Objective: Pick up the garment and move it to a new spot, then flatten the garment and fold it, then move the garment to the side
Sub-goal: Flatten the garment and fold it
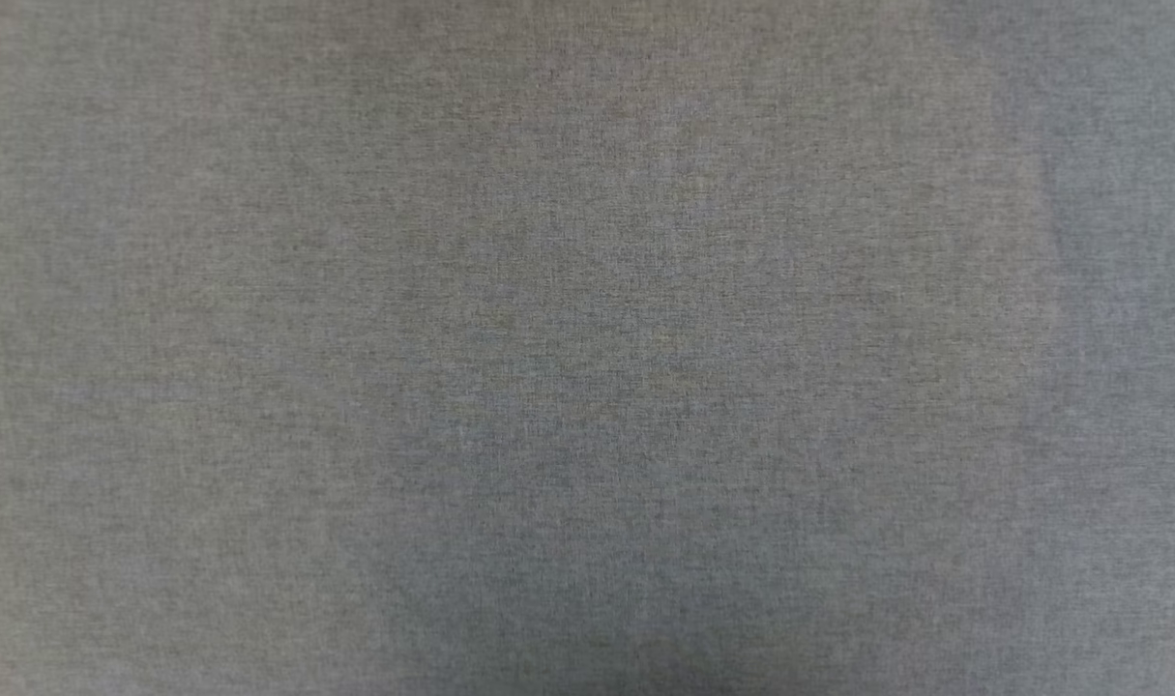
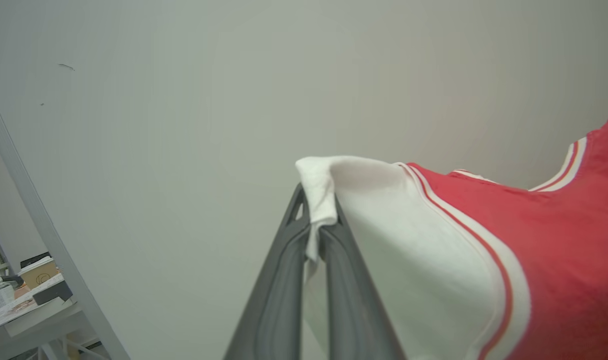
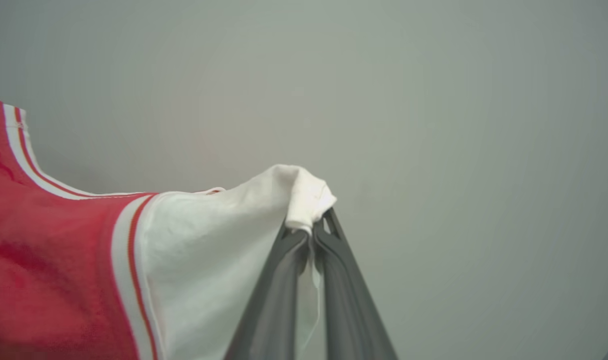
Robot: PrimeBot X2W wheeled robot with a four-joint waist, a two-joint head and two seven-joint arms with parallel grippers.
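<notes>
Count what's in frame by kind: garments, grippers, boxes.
garment: 1
grippers, jaws shut on its white sleeves: 2 (left gripper, right gripper)
cardboard box: 1
Total: 4

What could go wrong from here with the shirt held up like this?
1. The left end effector and right end effector each pinch only a small bunch of white sleeve edge; the garment could slip free if stretched.
2. Sleeve cloth bunches over the tips and may snag on release.
</notes>
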